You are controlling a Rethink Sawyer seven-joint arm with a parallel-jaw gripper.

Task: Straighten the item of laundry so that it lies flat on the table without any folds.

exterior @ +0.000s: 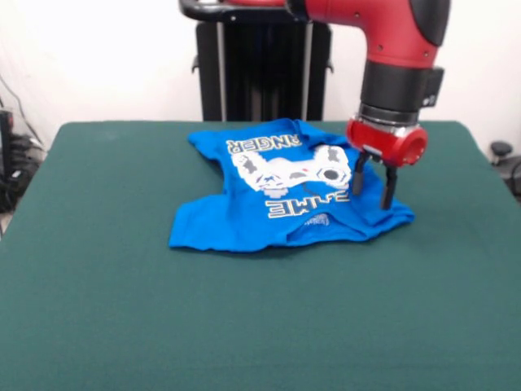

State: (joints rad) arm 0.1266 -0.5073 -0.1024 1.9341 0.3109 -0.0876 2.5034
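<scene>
Your blue T-shirt [285, 195] sits in the far middle of the green table [244, 326], print up and upside down to the front camera. It isn't flat: a fold cuts off one end of the lower lettering, and the cloth bunches at the picture's right. That's likely why the gripper [374, 186] hangs there, over the rumpled right corner, its two dark fingers [390, 189] apart and clamped on nothing, tips just above or brushing the fabric.

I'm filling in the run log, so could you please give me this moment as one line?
gripper: open, over shirt's edge | T-shirt: crumpled, folds remain, print up | table: shirt at far middle | task: not done
</scene>
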